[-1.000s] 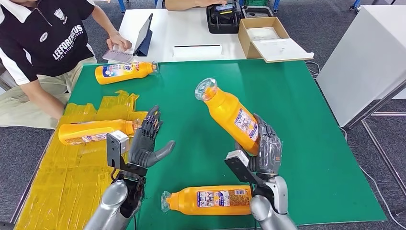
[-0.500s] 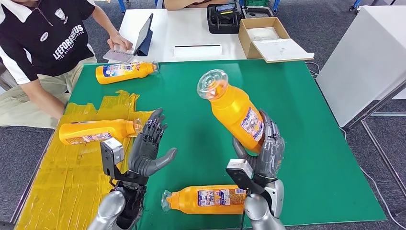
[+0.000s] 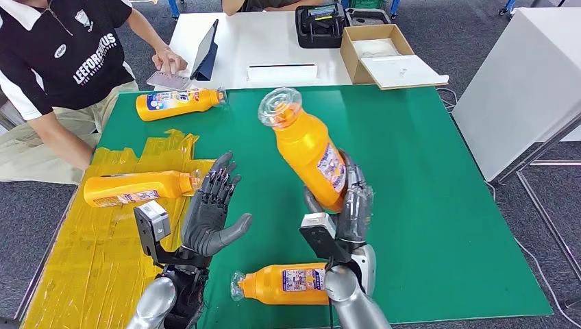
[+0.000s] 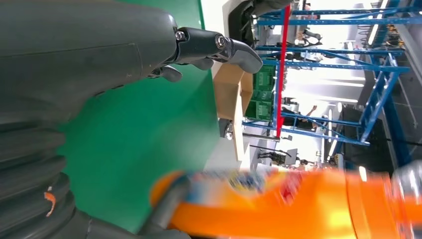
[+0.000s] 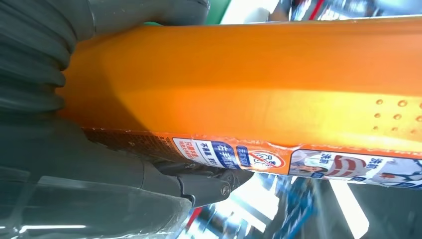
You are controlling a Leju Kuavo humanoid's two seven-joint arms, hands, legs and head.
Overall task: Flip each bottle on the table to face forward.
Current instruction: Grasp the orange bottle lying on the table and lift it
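Note:
My right hand grips the lower body of an orange bottle and holds it lifted above the green table, tilted with its clear cap up and to the left. The same bottle lies against the right hand's palm. My left hand stands open, palm toward the held bottle, a short way to its left. The left wrist view shows that hand's fingers spread above the blurred bottle. Another orange bottle lies at the front edge, one at the left, one at the back left.
A person in a black shirt sits at the back left with a hand by a tablet. Yellow tape covers the table's left side. Behind it a white table carries a cardboard box and a black case.
My right hand has carried the held bottle to the left, closer to my left hand, and turned it more upright. The left hand has barely shifted.

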